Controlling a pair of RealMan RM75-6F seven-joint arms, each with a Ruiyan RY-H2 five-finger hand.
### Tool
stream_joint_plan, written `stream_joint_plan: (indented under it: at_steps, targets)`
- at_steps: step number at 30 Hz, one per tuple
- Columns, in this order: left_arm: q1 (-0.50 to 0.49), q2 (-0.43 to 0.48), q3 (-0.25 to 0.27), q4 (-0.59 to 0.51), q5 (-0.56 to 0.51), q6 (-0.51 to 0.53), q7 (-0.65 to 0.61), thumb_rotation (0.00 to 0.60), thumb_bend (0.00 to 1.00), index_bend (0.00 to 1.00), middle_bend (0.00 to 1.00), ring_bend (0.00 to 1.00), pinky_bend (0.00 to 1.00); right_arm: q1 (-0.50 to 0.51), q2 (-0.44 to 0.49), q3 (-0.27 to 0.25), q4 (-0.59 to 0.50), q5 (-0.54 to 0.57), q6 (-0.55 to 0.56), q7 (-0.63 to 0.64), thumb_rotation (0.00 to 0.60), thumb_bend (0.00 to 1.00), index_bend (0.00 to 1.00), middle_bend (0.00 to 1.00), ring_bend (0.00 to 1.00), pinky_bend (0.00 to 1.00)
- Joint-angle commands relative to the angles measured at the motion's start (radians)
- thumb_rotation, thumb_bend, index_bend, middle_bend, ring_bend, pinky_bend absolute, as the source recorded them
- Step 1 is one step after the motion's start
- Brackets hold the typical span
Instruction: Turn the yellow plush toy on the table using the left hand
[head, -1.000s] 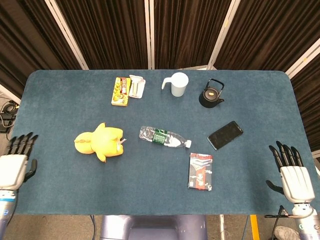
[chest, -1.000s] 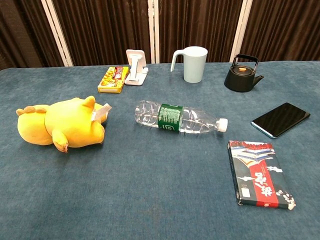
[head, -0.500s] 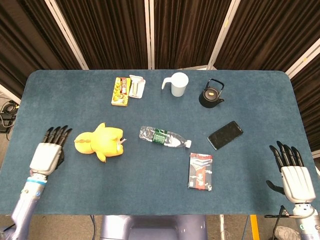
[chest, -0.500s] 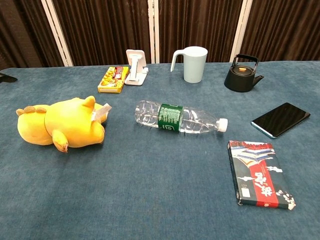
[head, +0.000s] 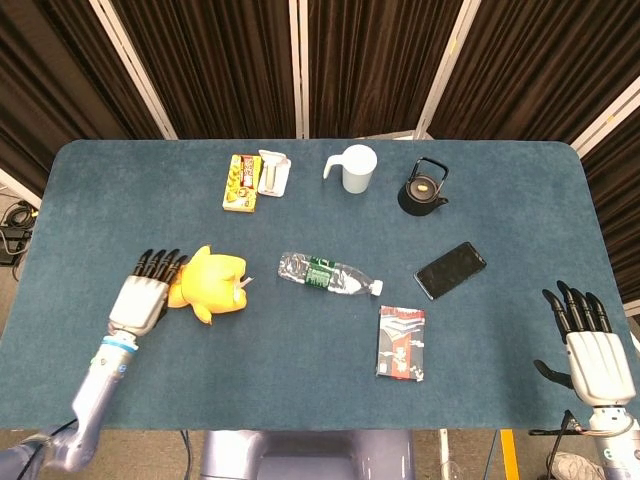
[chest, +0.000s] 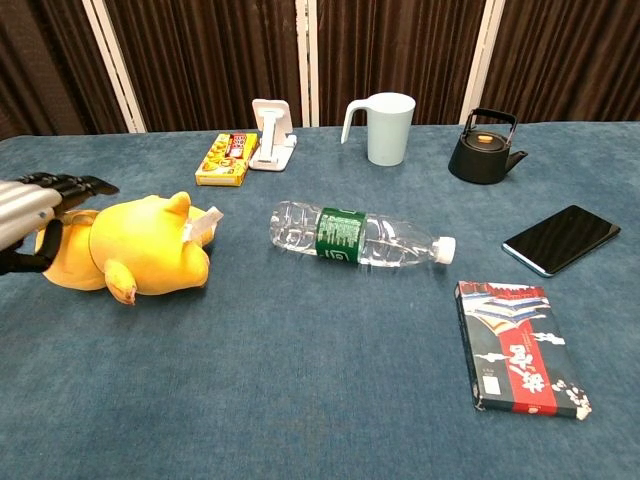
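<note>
Blue felt table (head: 300, 400), dark curtains (head: 230, 60) behind.

Both views were evenly lit from overhead — bright, without harsh glare. The desk (head: 300, 400) showed only faint, short shadows beneath things. The curtains at 12 o'clock stayed dark. Focus was sharp in the head view; in the chest view the left robot hand (chest: 30, 205), at 9 o'clock, looked slightly soft.
</note>
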Motion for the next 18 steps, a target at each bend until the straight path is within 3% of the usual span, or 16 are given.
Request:
stream_joint_plan:
  at_steps: [1, 18]
  targets:
    - [-0.027, -0.025, -0.009, -0.004, -0.044, -0.039, 0.038, 0.600, 1.00, 0.00, 0.00, 0.00, 0.00, 0.000, 0.001, 0.000, -0.001, 0.001, -0.001, 0.002, 0.600, 0.02, 0.00, 0.00, 0.00, 0.00]
    - [-0.084, -0.101, 0.005, -0.027, -0.091, -0.062, 0.136, 0.600, 1.00, 0.00, 0.00, 0.00, 0.00, 0.002, 0.003, -0.003, -0.003, -0.002, -0.006, 0.005, 0.600, 0.02, 0.00, 0.00, 0.00, 0.00]
